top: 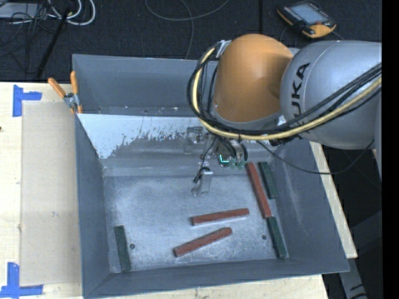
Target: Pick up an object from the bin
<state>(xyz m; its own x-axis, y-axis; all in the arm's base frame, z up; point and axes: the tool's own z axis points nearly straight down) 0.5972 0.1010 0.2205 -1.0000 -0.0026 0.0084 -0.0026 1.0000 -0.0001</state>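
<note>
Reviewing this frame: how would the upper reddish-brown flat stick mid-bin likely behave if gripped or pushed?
The reddish-brown flat stick looks straight along its length, so probably stiff, not floppy. Lying flat on the grey metal bin floor, it should slide or pivot rather than roll. Its low profile may make pinching awkward.

Bin rear right corner, hidden by arm (orange cover too)

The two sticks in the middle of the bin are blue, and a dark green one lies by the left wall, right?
Not blue: the camera view shows both middle sticks reddish-brown. The dark green stick does lie by the left wall.
</note>
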